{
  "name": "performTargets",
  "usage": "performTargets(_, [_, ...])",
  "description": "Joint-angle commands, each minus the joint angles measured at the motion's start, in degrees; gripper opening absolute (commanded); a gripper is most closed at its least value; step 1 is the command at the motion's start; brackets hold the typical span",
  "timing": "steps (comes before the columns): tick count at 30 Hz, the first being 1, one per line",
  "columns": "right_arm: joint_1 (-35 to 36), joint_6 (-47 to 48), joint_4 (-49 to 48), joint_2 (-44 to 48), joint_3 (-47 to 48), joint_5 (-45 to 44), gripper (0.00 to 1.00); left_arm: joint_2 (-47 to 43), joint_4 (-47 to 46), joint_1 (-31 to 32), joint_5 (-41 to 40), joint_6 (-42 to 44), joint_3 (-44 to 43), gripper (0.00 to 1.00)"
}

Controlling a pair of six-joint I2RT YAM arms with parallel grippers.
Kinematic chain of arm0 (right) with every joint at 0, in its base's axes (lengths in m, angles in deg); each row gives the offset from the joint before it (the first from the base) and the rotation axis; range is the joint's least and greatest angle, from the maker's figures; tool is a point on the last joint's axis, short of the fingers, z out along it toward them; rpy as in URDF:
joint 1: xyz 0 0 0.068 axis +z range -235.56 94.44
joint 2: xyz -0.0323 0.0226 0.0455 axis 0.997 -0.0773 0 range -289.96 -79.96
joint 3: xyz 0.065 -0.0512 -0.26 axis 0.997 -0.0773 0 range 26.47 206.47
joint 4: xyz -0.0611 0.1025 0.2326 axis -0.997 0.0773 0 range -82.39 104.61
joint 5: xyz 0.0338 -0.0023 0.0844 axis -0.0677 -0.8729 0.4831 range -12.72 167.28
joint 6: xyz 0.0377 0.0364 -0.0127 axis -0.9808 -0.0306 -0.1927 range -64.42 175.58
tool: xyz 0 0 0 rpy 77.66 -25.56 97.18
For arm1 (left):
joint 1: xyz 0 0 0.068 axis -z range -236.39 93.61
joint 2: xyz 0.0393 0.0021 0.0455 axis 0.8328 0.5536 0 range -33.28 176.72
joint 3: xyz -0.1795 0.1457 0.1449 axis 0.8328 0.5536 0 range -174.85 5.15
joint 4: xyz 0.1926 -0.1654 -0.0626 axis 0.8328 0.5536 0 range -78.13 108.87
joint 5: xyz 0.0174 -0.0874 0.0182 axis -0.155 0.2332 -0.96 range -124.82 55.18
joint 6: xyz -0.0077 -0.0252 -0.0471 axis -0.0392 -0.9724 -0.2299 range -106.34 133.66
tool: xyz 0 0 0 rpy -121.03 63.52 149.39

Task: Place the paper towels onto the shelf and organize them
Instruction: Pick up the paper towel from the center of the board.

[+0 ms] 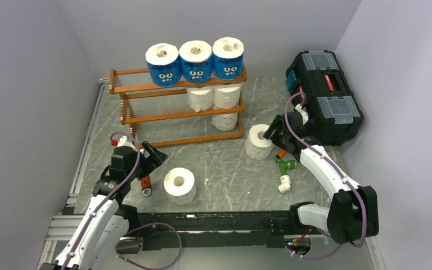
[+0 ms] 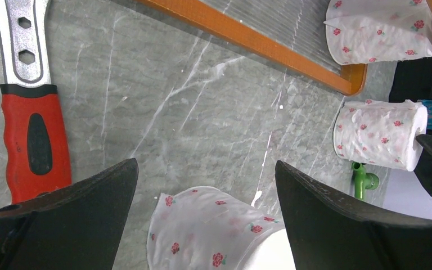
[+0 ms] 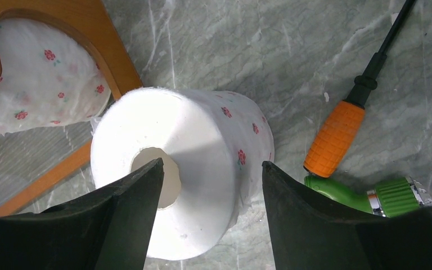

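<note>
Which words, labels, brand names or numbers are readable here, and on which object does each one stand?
No readable text in any view.
Blue wrappers: only a cartoon face, no letters visible.
Black toolbox: a red patch on the lid, too small to read.
Wrench: no marking visible.
White roll: only small rose prints.

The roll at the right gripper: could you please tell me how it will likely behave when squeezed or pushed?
Standing on end, core up, the roll probably will not roll away unless tipped. Its soft-looking paper likely dents under the right gripper and grips well. The hollow core suggests it is light.
</note>
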Motion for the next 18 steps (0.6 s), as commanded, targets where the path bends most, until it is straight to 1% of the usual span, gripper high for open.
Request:
performTargets(1, [0.08,0.81,-1.55,0.22,1.04,0.98,0.66,-0.03,-1.79,0.20,0.77,0.06,0.14,0.98])
performTargets(11, [0.64,1.14,-1.36,-0.18,0.33,1.45,0.61,0.45,-2.11,0.20,1.08,-0.12,0.37,0.98])
performTargets(18, [0.85,1.35,-0.99,-0.02,0.24,1.38,0.54,0.72,-2.46,0.20,1.44,-0.25,0.53,0.98])
